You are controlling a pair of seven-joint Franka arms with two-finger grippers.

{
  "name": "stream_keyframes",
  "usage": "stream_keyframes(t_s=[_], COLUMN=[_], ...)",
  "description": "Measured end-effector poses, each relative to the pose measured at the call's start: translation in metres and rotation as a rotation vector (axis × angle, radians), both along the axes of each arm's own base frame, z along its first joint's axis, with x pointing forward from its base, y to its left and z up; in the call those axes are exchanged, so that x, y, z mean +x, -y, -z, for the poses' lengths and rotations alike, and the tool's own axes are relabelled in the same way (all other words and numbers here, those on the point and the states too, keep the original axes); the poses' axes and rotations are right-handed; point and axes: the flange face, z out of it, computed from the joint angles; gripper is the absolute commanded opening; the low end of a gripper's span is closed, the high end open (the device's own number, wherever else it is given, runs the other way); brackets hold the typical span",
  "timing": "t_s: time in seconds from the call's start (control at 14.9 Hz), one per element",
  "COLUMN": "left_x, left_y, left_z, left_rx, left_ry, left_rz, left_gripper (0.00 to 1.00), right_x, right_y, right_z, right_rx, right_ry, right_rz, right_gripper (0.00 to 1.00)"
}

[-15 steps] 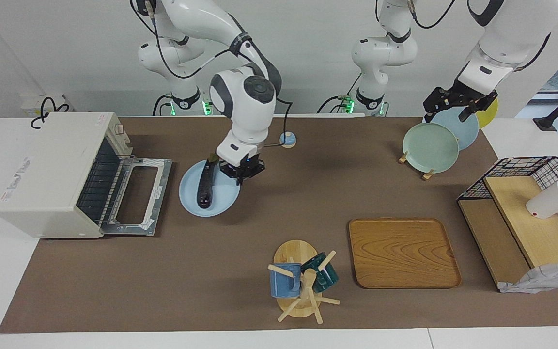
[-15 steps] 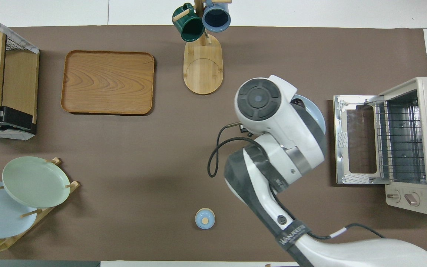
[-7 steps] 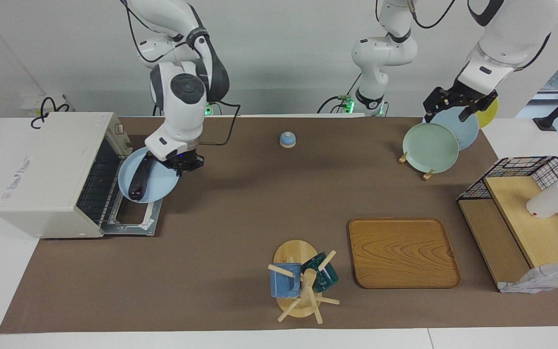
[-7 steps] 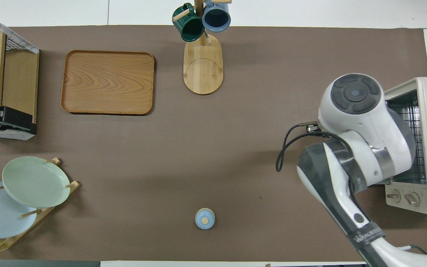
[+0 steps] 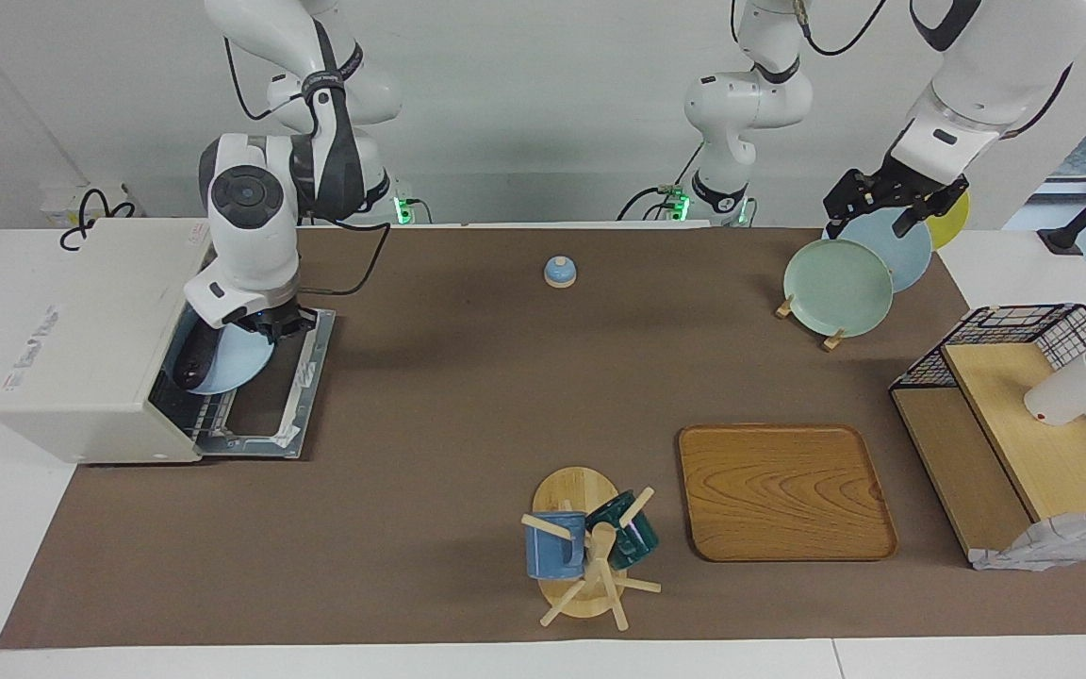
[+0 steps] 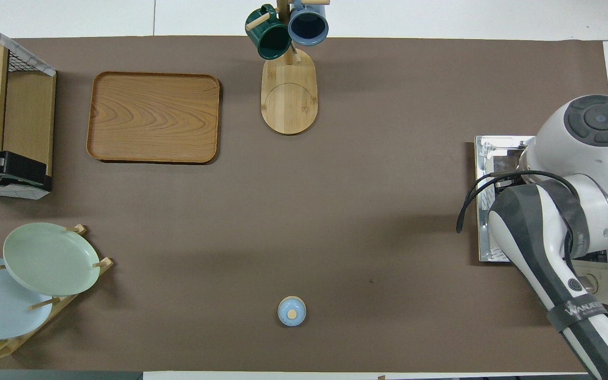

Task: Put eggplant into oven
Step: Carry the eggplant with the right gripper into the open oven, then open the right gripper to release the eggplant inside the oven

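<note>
We see a matt brown mat [image 5: 468,396] covering the table. At the left of the facing view, the oven [image 5: 90,339] has a cream painted shell; its lowered door [image 5: 270,396] is bright metal framing dark glass. A glossy pale blue plate [image 5: 227,363] carries a shiny dark eggplant [image 5: 192,360]. Lower centre, the tray [image 5: 783,490] and mug stand [image 5: 581,556] are smooth grained wood. The mugs [image 5: 557,545] look glazed. At right, a black wire basket [image 5: 1033,325].
</note>
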Motion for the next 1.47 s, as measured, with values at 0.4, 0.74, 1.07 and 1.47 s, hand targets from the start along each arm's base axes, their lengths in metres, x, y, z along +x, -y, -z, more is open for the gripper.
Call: stream_keyframes(t_s=[0.4, 0.74, 1.07, 1.47], left_x=[0.0, 0.0, 0.0, 0.0], left_y=[0.0, 0.0, 0.0, 0.0], left_z=[0.0, 0.0, 0.0, 0.0], left_rx=[0.0, 0.0, 0.0, 0.0], left_ry=[0.0, 0.0, 0.0, 0.0], left_rz=[0.0, 0.0, 0.0, 0.0], left_gripper=[1.0, 1.0, 1.0, 1.0], right_x=[-0.013, -0.017, -0.017, -0.002], right_y=[0.048, 0.048, 0.048, -0.015], right_z=[0.016, 0.025, 0.026, -0.009], right_rx=[0.035, 0.047, 0.109, 0.16], right_ry=[-0.007, 0.025, 0.032, 0.069], right_rz=[-0.061, -0.079, -0.086, -0.119], right_gripper=[0.0, 0.2, 0.35, 0.0])
